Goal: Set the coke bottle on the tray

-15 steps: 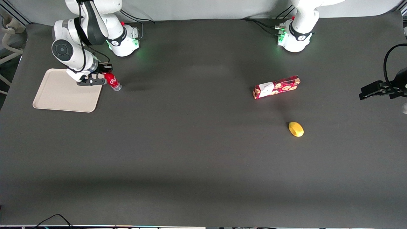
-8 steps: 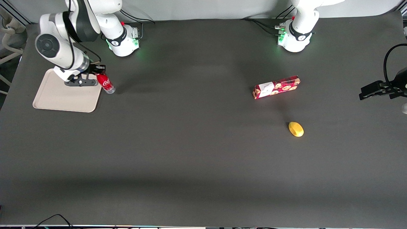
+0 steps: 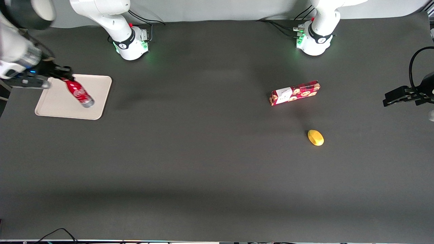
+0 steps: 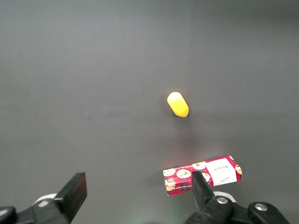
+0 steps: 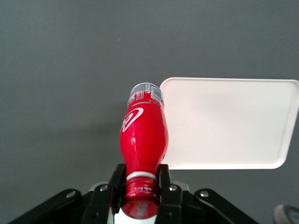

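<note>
The gripper [image 3: 56,73] is held above the tray [image 3: 98,84] near the corner of the bench at the working arm's end, on the side away from the front camera. Its jaws are closed on the neck of the coke bottle [image 3: 78,94], just under the red cap; in the right wrist view the fingers [image 5: 164,179] are pressed against both sides of the neck. The bottle is carried aloft, hanging base-down from the grip and seen at a slant. In the wrist view its silvery base is lined up with the tray's rim rather than its middle, so the true overlap cannot be told. Risks are judged as follows: if released from this height, the slim bottle is likely to topple and roll off over the low rim; if lowered near the edge, the base may catch the rim and tip. The cookie box [image 3: 294,93] and yellow object [image 3: 315,137] are well apart.
</note>
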Motion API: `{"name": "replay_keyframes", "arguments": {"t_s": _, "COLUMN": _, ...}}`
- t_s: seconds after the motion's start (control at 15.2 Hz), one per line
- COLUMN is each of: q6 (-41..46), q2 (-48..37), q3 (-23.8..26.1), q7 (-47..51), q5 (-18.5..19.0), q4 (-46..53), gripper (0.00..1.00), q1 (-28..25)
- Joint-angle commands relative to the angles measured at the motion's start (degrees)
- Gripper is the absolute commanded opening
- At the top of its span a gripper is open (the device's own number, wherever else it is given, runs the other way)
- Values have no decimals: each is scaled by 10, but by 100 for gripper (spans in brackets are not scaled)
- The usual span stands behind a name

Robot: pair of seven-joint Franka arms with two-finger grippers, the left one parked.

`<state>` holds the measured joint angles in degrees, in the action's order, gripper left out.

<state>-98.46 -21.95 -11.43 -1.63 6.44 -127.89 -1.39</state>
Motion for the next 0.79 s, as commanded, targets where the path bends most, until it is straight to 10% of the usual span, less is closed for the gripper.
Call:
{"name": "replay_keyframes", "arguments": {"t_s": 0.0, "q6": 27, "q2": 20, "q3": -88, "q7": -107, "q5": 48, "q4": 67, "gripper": 0, "q1": 2}}
{"name": "replay_keyframes", "arguments": {"t_s": 0.72, "q6": -146, "q2": 81, "q3": -326, "q7": -356, "q5": 113, "q4": -10, "gripper": 0, "q1": 5}}
